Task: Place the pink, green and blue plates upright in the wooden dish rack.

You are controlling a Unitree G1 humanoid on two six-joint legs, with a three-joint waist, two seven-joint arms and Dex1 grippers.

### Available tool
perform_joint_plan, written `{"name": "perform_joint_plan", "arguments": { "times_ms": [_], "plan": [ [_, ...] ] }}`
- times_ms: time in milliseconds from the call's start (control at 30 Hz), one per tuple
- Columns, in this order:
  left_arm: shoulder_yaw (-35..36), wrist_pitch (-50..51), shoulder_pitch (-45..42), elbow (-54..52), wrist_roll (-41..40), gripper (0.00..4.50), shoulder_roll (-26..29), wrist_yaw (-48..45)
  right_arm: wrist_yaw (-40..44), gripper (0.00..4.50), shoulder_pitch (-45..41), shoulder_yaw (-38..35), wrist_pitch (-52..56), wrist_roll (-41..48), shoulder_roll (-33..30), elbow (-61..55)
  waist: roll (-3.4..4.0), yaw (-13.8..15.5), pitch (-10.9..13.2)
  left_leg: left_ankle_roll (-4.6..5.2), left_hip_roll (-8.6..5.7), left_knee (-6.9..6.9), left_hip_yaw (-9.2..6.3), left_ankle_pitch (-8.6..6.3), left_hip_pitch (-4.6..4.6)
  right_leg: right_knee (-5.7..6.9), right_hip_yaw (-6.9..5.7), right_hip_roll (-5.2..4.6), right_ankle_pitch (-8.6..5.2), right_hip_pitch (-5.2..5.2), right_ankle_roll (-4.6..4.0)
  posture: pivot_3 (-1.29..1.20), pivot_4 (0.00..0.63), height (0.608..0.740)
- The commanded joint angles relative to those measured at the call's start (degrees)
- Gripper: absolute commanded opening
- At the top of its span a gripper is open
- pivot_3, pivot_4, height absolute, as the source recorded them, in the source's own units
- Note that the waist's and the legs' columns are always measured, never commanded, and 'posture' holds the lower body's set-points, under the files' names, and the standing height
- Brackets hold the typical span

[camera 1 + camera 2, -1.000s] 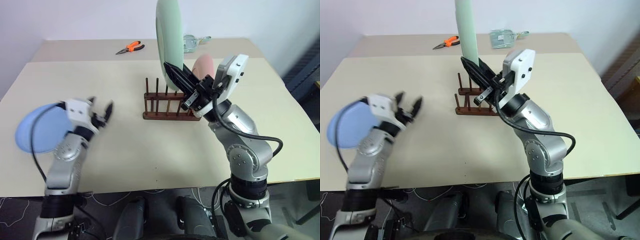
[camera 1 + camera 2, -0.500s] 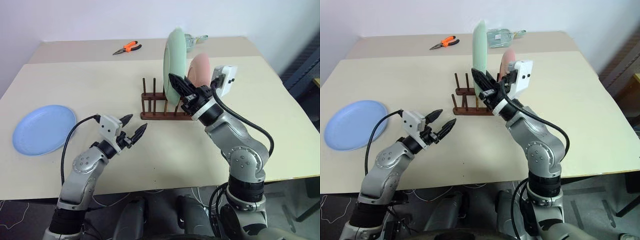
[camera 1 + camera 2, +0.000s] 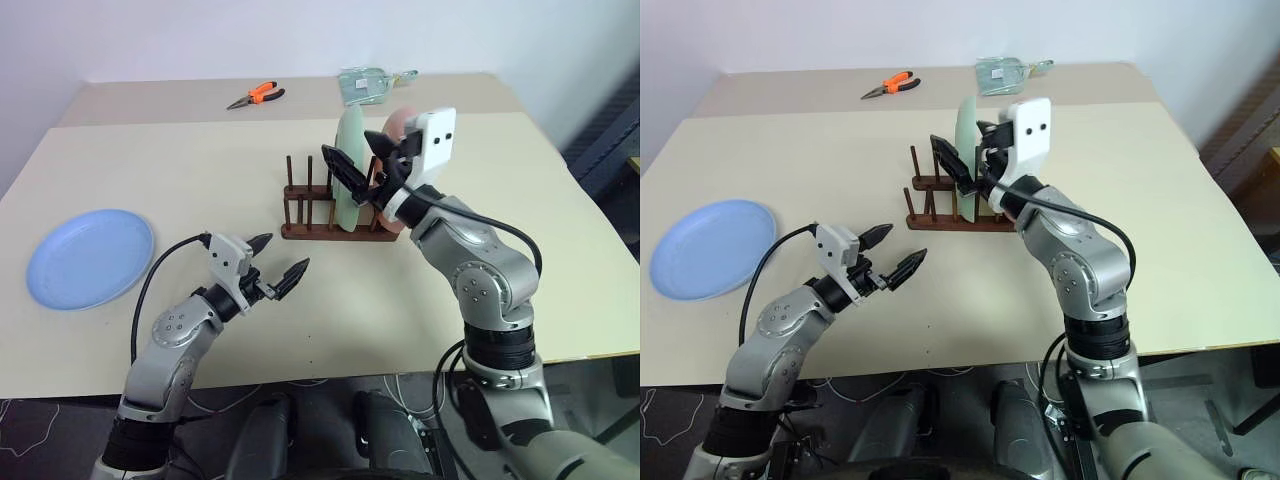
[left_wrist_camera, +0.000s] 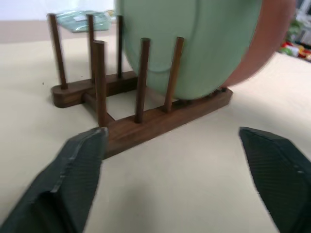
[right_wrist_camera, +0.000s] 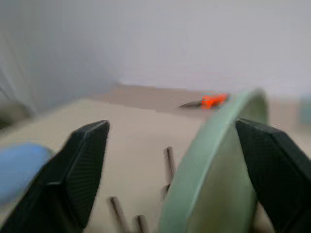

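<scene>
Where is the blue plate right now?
In the left eye view the blue plate lies flat on the table at the robot's far left, apart from the wooden dish rack and the left tool.

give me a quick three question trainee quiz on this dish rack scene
1. True or false: the green plate stands upright in the wooden dish rack.
2. Which plate lies flat on the table, away from the rack? A pink, B green, C blue.
3. Fill in: the right gripper has its jaws ____ on either side of the green plate.

Key
1. True; it sits between the pegs, with the pink plate behind it.
2. C; the blue plate lies near the table's left edge.
3. Open; the left gripper hangs with open jaws too, holding nothing.
</scene>
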Motion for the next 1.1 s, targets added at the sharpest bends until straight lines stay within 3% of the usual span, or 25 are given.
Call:
{"name": "perform_joint_plan", "arguments": {
  "times_ms": [33, 167, 233, 433, 567, 733, 767, 833, 1033, 1100],
  "plan": [
    [5.8, 0.7, -2.9, 0.5, -1.4, 4.50, -2.1, 5.7, 2.1, 3.99, -3.0, 3.0, -7.2, -7.5, -1.8, -0.8, -0.02, 0.0, 0.0, 0.00, 0.01, 0.01, -0.01, 0.00, 0.00, 0.00, -0.01, 0.02, 0.00, 0.01, 0.01, 0.00, 0.150, 0.738],
    [15.5, 0.4, -8.7, 6.5, 0.6, 4.50, -5.3, 19.3, 7.4, 3.99, -5.7, 7.5, -17.7, -16.8, -6.3, 0.8, -0.04, 0.2, 0.0, 0.00, 0.01, 0.10, -0.04, 0.01, 0.01, 0.01, -0.05, 0.05, 0.12, 0.07, 0.22, 0.00, 0.150, 0.738],
    [22.9, 0.3, -12.3, 10.5, 2.7, 4.50, -6.7, 31.2, 12.2, 4.26, -5.8, 11.0, -23.0, -19.9, -8.6, 0.6, -0.08, 0.1, 0.0, 0.01, -0.01, 0.12, -0.06, 0.01, 0.01, 0.01, -0.08, 0.05, 0.12, 0.10, 0.23, 0.00, 0.150, 0.738],
    [37.0, 2.1, -15.6, 11.4, 7.5, 4.50, -6.3, 52.7, 17.2, 4.26, -3.7, 14.1, -28.0, -22.2, -7.5, 2.8, -0.21, 0.1, 0.0, 0.00, 0.02, 0.10, -0.09, 0.01, 0.03, 0.02, -0.09, 0.10, 0.12, 0.10, 0.25, 0.00, 0.150, 0.738],
    [43.7, 7.7, -16.3, 7.6, 3.6, 4.50, -8.8, 60.9, 19.0, 4.26, -2.5, 14.4, -29.6, -22.8, -6.1, 4.0, -0.28, 0.5, -0.1, -0.02, -0.03, 0.15, -0.15, 0.00, 0.02, 0.01, -0.13, 0.03, 0.13, 0.16, 0.25, 0.00, 0.150, 0.738],
    [50.2, 14.7, -17.6, 5.2, -7.7, 4.50, -14.8, 66.6, 20.2, 4.26, -1.6, 14.3, -30.8, -23.6, -4.9, 4.8, -0.37, 1.1, -0.1, -0.05, -0.08, 0.18, -0.20, -0.01, 0.02, 0.00, -0.18, -0.04, 0.13, 0.19, 0.25, 0.00, 0.150, 0.738],
    [50.5, 15.2, -17.5, 5.1, -8.9, 4.00, -15.0, 66.7, 20.3, 4.50, -1.6, 14.3, -31.0, -23.8, -4.7, 4.8, -0.42, 1.1, -0.1, -0.05, -0.07, 0.18, -0.20, -0.01, 0.02, 0.00, -0.18, -0.04, 0.13, 0.18, 0.25, 0.00, 0.150, 0.738],
    [50.4, 16.4, -17.2, 5.4, -10.0, 3.24, -14.9, 67.0, 20.6, 4.50, -1.5, 14.2, -31.1, -24.1, -4.2, 4.8, -0.41, 1.1, -0.1, -0.08, -0.06, 0.17, -0.21, 0.01, 0.03, 0.02, -0.20, -0.01, 0.13, 0.18, 0.25, 0.00, 0.150, 0.738],
    [49.7, 16.7, -18.7, 6.2, -15.9, 0.02, -13.7, 64.8, 21.5, 4.50, -1.1, 13.0, -29.2, -23.2, -3.7, 3.8, -0.43, 1.2, -0.1, -0.10, -0.07, 0.16, -0.21, 0.02, 0.05, 0.03, -0.21, 0.01, 0.13, 0.19, 0.24, 0.00, 0.150, 0.738],
    [46.2, 15.2, -19.9, 4.9, -16.0, 0.02, -12.2, 60.4, 22.0, 4.50, -1.4, 12.8, -28.7, -23.2, -3.9, 3.6, -0.44, 1.4, -0.1, -0.11, -0.07, 0.17, -0.22, 0.03, 0.05, 0.03, -0.22, 0.01, 0.13, 0.20, 0.23, 0.00, 0.150, 0.738]
  ]
}}
